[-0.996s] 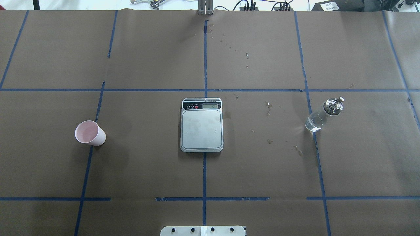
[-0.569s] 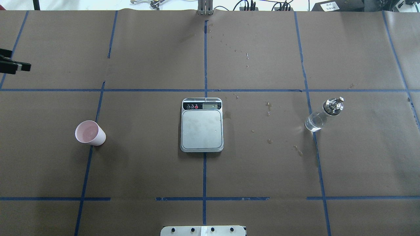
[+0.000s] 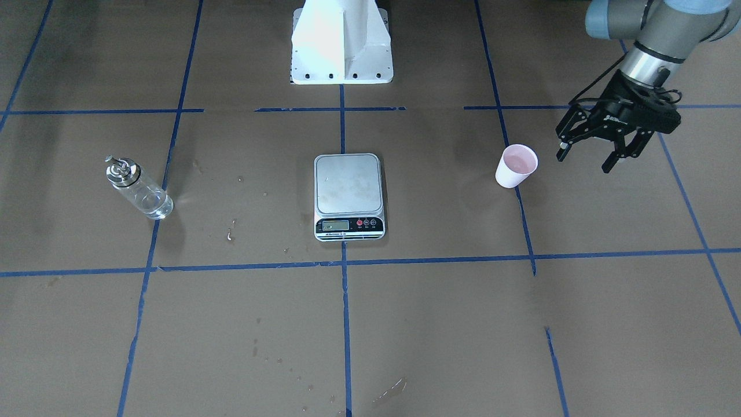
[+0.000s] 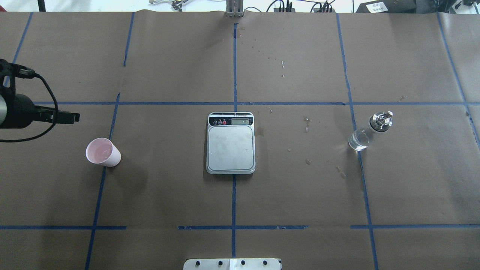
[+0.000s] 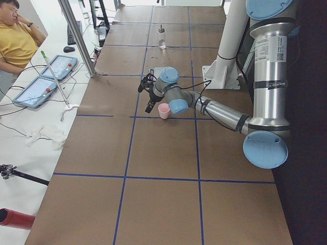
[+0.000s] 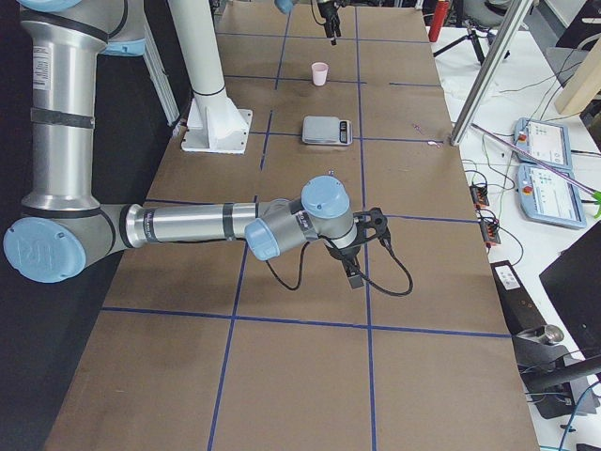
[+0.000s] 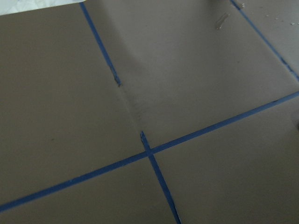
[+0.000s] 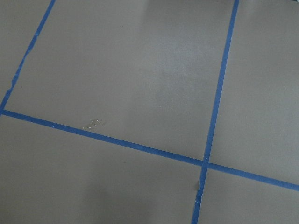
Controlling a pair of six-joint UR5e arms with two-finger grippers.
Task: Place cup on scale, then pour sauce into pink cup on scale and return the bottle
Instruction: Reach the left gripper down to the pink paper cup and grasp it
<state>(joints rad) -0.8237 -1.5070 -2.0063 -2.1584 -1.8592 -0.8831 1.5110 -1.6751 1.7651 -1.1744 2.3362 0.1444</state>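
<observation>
1. Just beside the left claw (image 3: 584, 159), on its side toward the scale (image 3: 348, 185), the cup (image 3: 515, 166) stands upright on the desk (image 3: 463, 324), touching neither finger. The claw hangs with its jaws spread wide and nothing between them.
2. Beyond the cup from that claw, the scale's plate lies bare. Well past it, farthest from the left claw, the bottle (image 3: 138, 190) stands upright.
3. Fetching the cup looks like the step in hand; no grip is made yet.
4. Risks, as I judge them:
   - The cup is light paper, so a finger arriving off-centre or too low could tip it or push it away.
   - Too hard a squeeze could crush its wall.
   - Set down near the plate's edge, it could topple during the pour.
   - Wet spots on the desk suggest spills; the smooth glass bottle may slip in a loose hold.
5. Hard to make out:
   - The right claw (image 6: 353, 274) shows only in the right side view, apart from the bottle, and I cannot tell how far open it is.
   - Both wrist views show only brown paper and blue tape.
   - The overhead view cuts the left arm off at the edge.
   - The scale's display is unreadable, and the level of the clear sauce (image 4: 358, 142) is uncertain.
</observation>
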